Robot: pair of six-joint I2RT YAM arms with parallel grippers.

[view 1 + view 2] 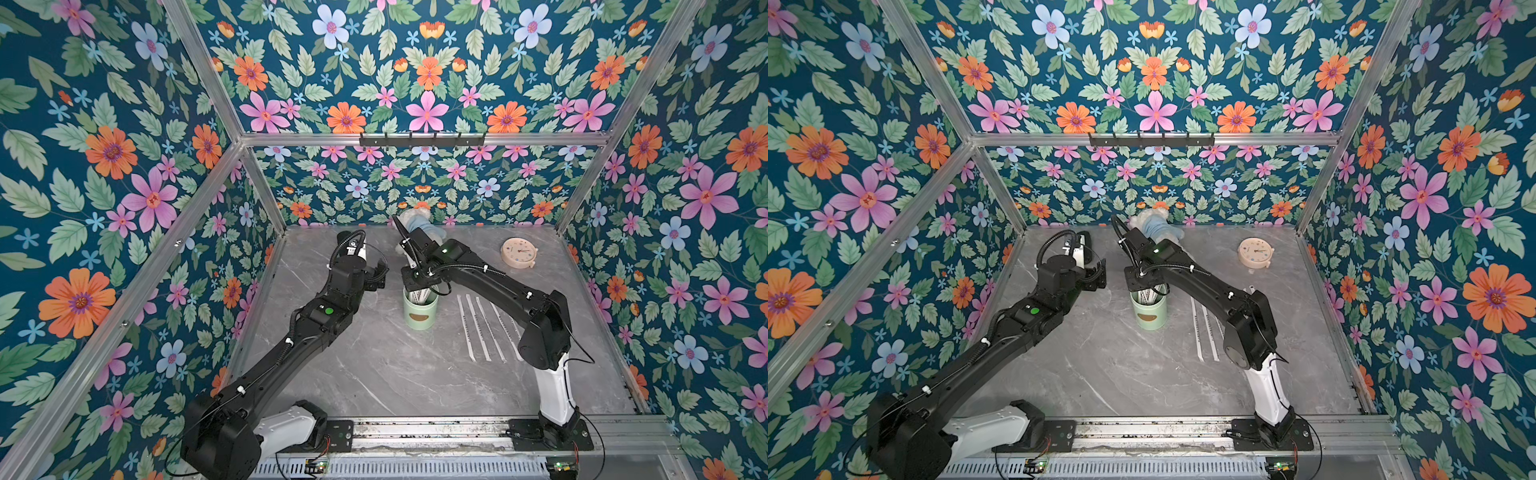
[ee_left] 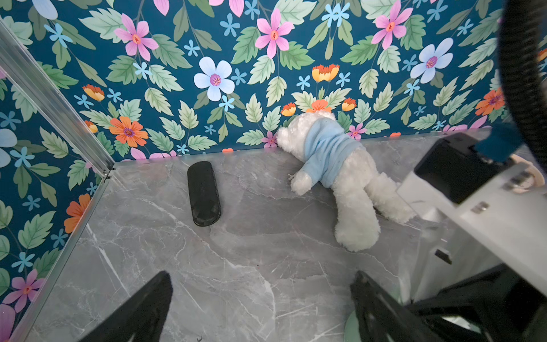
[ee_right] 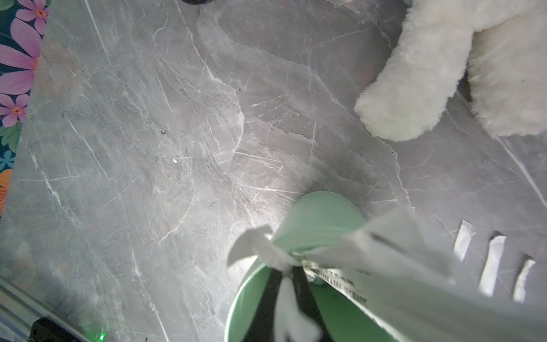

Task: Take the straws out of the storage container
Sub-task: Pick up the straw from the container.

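The storage container (image 1: 419,316) (image 1: 1148,318) is a mint-green cup with a brown oval mark, standing upright mid-table. Several white paper-wrapped straws (image 1: 424,296) (image 3: 340,277) lean inside it. My right gripper (image 1: 419,291) (image 1: 1147,292) (image 3: 285,274) reaches down into the cup's mouth and is shut on one white straw, whose crumpled end sticks out past the fingertips. More straws (image 1: 482,328) (image 1: 1204,332) (image 3: 492,266) lie in a row on the table to the right of the cup. My left gripper (image 1: 376,276) (image 2: 260,308) hovers left of the cup, open and empty.
A white plush bear in a blue shirt (image 1: 419,224) (image 2: 334,165) lies against the back wall behind the cup. A round pinkish clock (image 1: 519,252) sits at the back right. A black oval case (image 2: 204,194) lies near the back left corner.
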